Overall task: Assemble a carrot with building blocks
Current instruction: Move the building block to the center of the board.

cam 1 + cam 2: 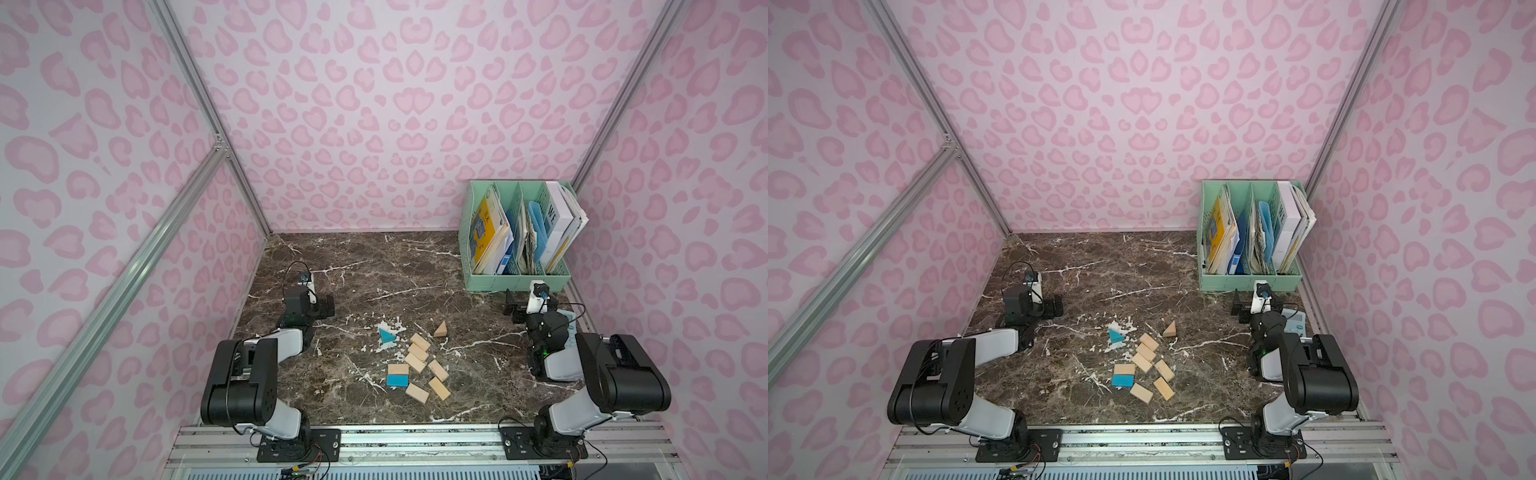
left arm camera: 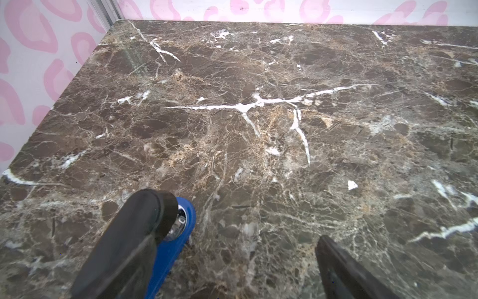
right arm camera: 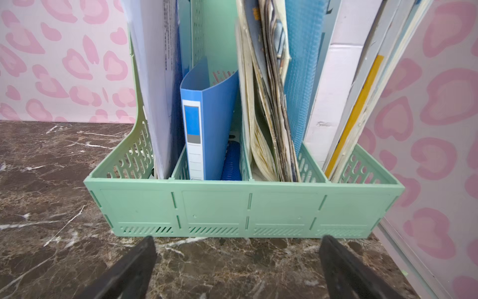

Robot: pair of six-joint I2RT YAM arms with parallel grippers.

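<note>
Assembly has not started: the small light-wood and blue building blocks (image 1: 415,362) lie loose in a cluster at the near centre of the brown marble table (image 1: 374,270), and no carrot is formed. Farther back, the left gripper (image 2: 238,222) and right gripper (image 3: 238,239) sit at either side, jaws wide and empty. The next move requires one gripper to reach a rectangular block and close across its narrow sides.
</note>
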